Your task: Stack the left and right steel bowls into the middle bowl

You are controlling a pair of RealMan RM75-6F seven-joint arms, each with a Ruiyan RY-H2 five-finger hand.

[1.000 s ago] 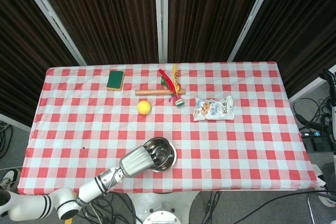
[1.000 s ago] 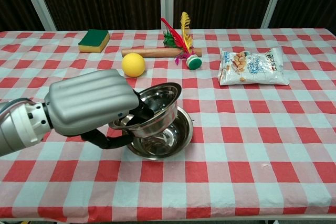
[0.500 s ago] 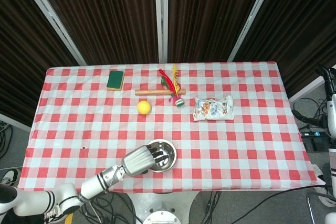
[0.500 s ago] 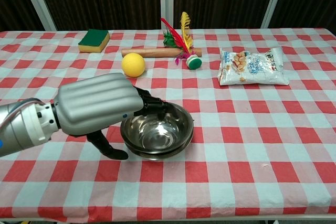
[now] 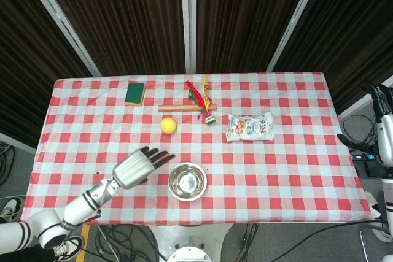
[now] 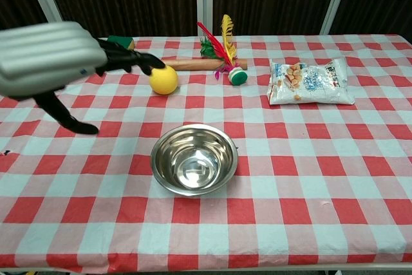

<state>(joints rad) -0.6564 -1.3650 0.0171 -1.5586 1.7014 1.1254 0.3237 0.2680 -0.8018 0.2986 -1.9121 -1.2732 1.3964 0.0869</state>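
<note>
Sitting low in the centre of the head view, the steel bowls (image 5: 186, 181) rest nested on the checked table (image 5: 295, 170), near its bottom edge, with bare cloth stretching to the right. Nothing lies inside the top bowl. The left hand (image 5: 139, 167) hovers just left of them, apart, fingers spread and holding nothing. The right hand is open, off the table.

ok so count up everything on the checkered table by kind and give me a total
Steel bowl stack: 1 (bowls nested, number unclear)
Yellow ball: 1
Green sponge: 1
Wooden rolling pin: 1
Feathered shuttlecock: 1
Snack bag: 1
Total: 6
</note>
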